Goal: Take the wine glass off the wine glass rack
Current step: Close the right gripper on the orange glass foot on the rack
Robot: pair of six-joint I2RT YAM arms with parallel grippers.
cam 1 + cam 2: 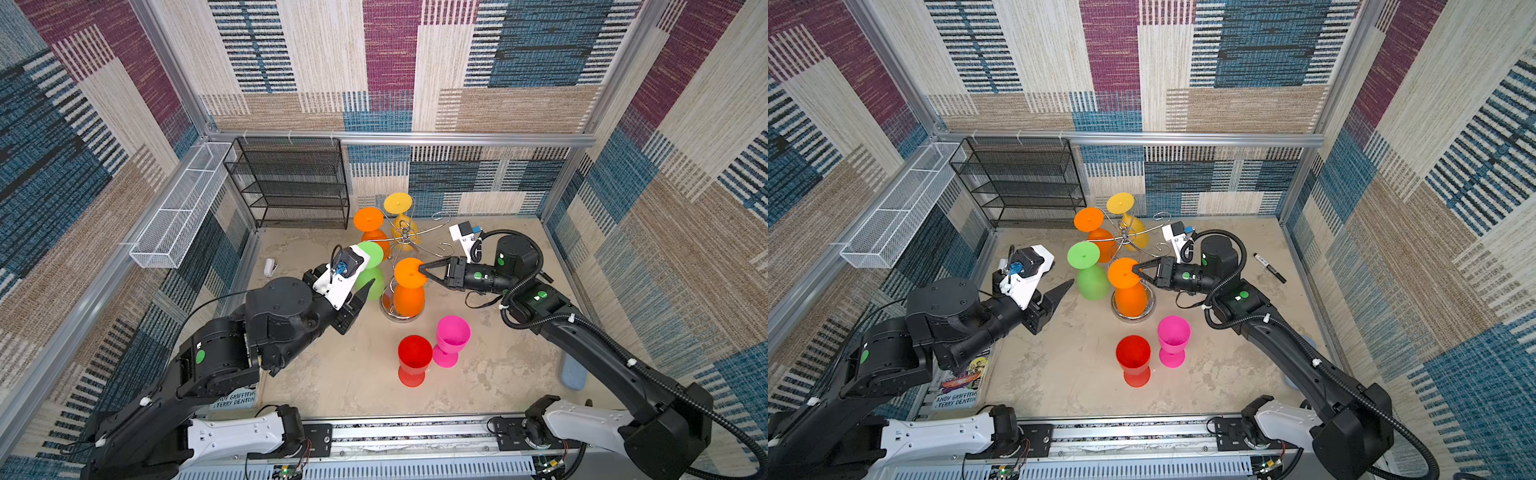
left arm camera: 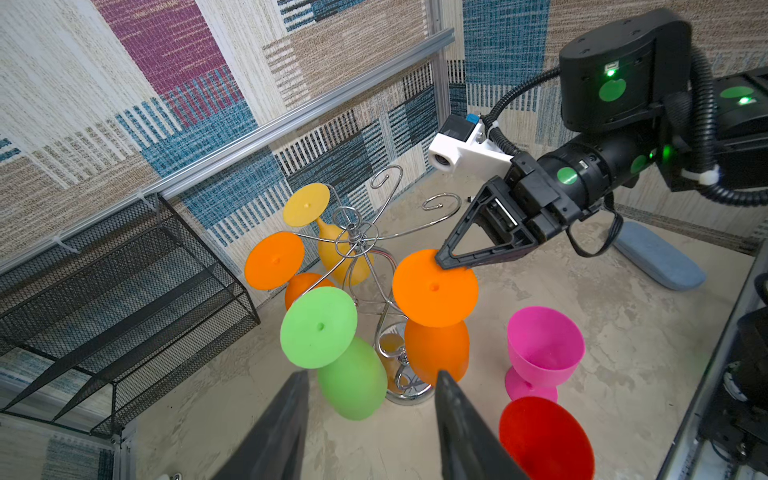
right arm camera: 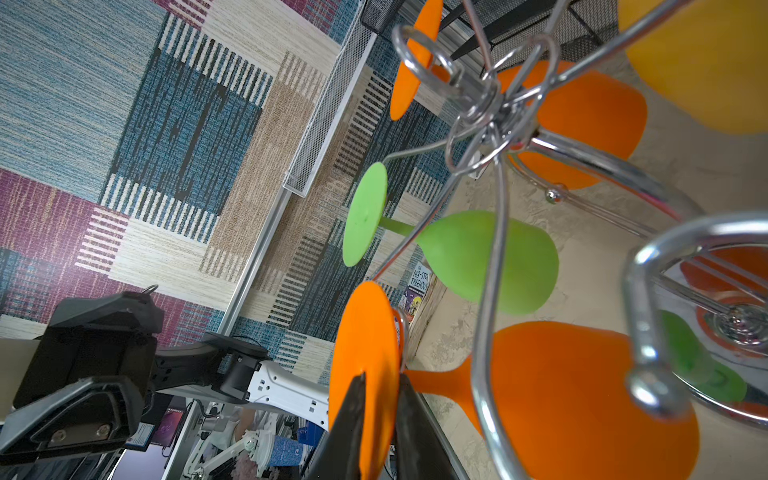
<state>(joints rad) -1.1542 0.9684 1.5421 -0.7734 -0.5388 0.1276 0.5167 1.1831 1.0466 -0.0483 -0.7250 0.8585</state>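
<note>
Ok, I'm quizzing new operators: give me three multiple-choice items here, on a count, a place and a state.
1. Glasses hanging on the shiny chrome wire rack? A) two B) six C) four
2. Where is the red plastic wine glass? A) on the rack B) upright on the beige table beside the pink plastic wine glass C) lying sideways
3. The right claw is: A) pinching the foot of the nearer orange plastic wine glass B) open on the table C) holding the pink glass
1 C: a yellow glass, a green glass, a farther orange glass and the nearer one hang upside down. 2 B: it stands bowl up by the pink one. 3 A: the right wrist view shows its fingers either side of the foot's rim.
</note>
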